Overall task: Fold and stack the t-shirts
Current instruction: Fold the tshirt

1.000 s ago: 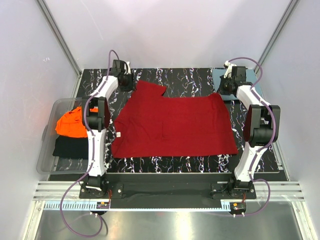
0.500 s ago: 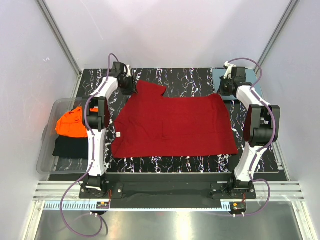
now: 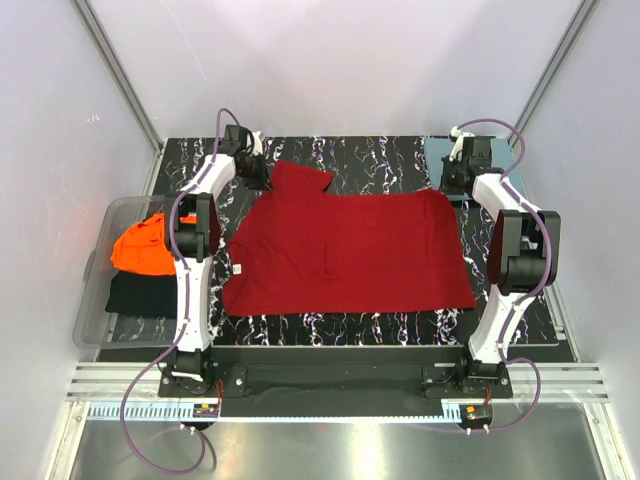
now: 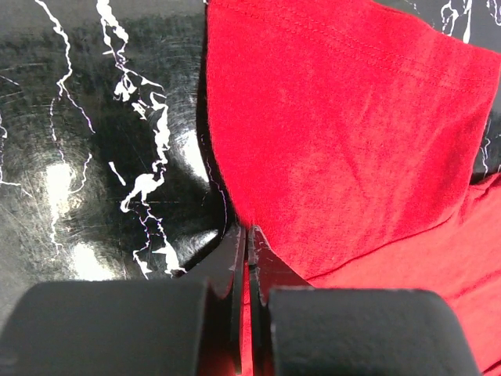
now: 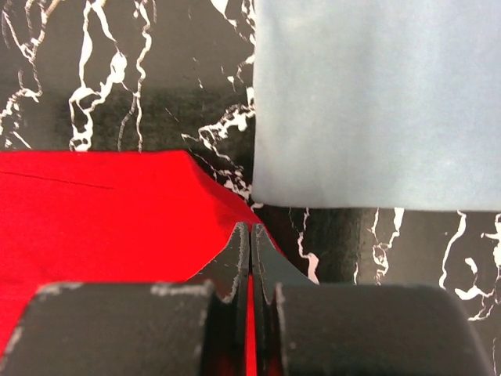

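You have a black desk with white marble veining [image 3: 350, 150] carrying everything. The biggest thing on it is the deep red cloth t-shirt [image 3: 350, 250], spread flat across the middle, with one sleeve pointing toward the far edge on the left side.

At the desk's left edge sits a clear plastic bin [image 3: 95, 300]. Inside it the bright orange t-shirt [image 3: 140, 248] lies bunched at the far end, with a black piece of cloth [image 3: 140, 292] just beside it at the near end. You cannot tell what that black cloth is.

The dusty teal-blue t-shirt [image 5: 376, 102] lies folded in the desk's far right corner. From above, your right arm covers most of it, and the right wrist view cuts it off at the top and right.

Both your arms reach forward from their bases to the far side of the desk, each angled in toward the red shirt. Your left pincer [image 4: 249, 231] is pressed together on the edge of that far sleeve, with a sliver of red cloth showing between its fingers. Your right pincer [image 5: 250, 227] is likewise pinching the red shirt's far right corner, red cloth between its fingers. The blue shirt's near edge lies just beyond, with a strip of bare desk between it and the red cloth.
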